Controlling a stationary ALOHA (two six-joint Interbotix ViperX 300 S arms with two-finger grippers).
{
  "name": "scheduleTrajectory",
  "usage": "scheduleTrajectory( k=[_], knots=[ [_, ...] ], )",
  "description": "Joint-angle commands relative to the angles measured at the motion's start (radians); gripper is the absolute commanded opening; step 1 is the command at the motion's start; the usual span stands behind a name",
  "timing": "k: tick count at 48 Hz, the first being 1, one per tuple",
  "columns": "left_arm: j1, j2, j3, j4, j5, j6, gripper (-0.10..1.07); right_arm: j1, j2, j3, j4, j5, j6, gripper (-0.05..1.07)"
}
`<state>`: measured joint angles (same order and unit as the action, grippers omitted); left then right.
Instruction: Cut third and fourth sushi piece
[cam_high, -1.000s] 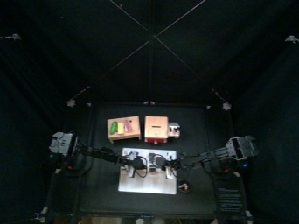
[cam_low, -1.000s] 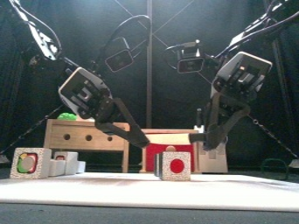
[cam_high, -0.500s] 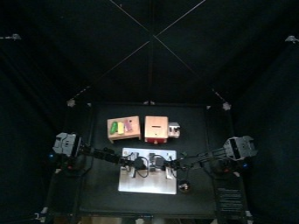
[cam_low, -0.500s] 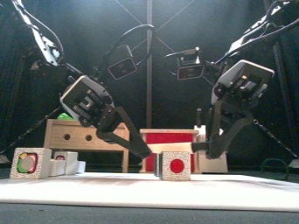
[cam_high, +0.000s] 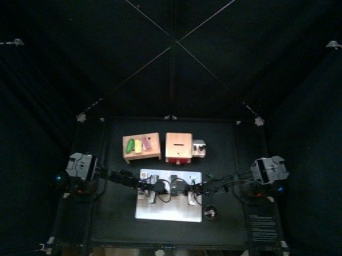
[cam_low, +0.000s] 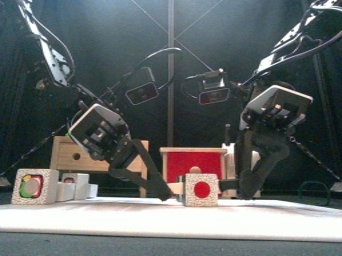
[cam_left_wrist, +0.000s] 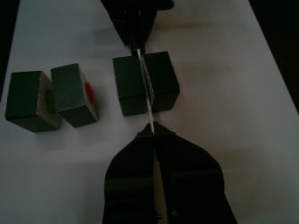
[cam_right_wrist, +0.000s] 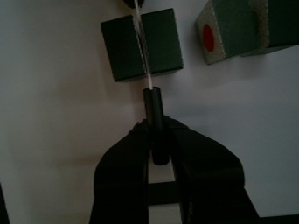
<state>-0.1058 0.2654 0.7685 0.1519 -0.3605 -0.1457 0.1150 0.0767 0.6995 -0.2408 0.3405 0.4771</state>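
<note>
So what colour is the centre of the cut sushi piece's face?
Red, ringed by white, on the sushi piece nearest the camera; the front view shows it best.

Cutting board (cam_high: 150, 205): one, white.
Sushi pieces: at least six in all.
- Thin slices: two, first slice (cam_left_wrist: 31, 101) and second slice (cam_left_wrist: 79, 94), at the board's 12 o'clock.
- Thick block (cam_left_wrist: 162, 83): one, mid-board.
- Red-centred pieces (cam_right_wrist: 239, 31): at least two.

Knife (cam_right_wrist: 152, 105): one.
Wooden boxes: two, left box (cam_high: 138, 146) and right box (cam_high: 183, 147), at 12 o'clock of the board.
Grippers: two, left gripper (cam_left_wrist: 149, 133) and right gripper (cam_right_wrist: 155, 131).
</note>
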Motion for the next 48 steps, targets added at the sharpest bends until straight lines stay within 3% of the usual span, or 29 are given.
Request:
scheduleTrajectory(
  k=[1,21,48],
  knots=[
    [-0.012,0.006,0.009,0.000,0.008,0.003,0.32,-0.011,0.000,0.000,0.015,0.006,0.002,0.06],
    [-0.011,0.012,0.011,-0.002,0.008,0.002,0.32,-0.005,0.012,-0.003,0.028,0.005,0.003,0.06],
    [-0.061,-0.018,0.011,-0.002,0.012,-0.003,0.32,0.052,0.011,-0.052,0.058,0.048,0.003,0.06]
  ],
)
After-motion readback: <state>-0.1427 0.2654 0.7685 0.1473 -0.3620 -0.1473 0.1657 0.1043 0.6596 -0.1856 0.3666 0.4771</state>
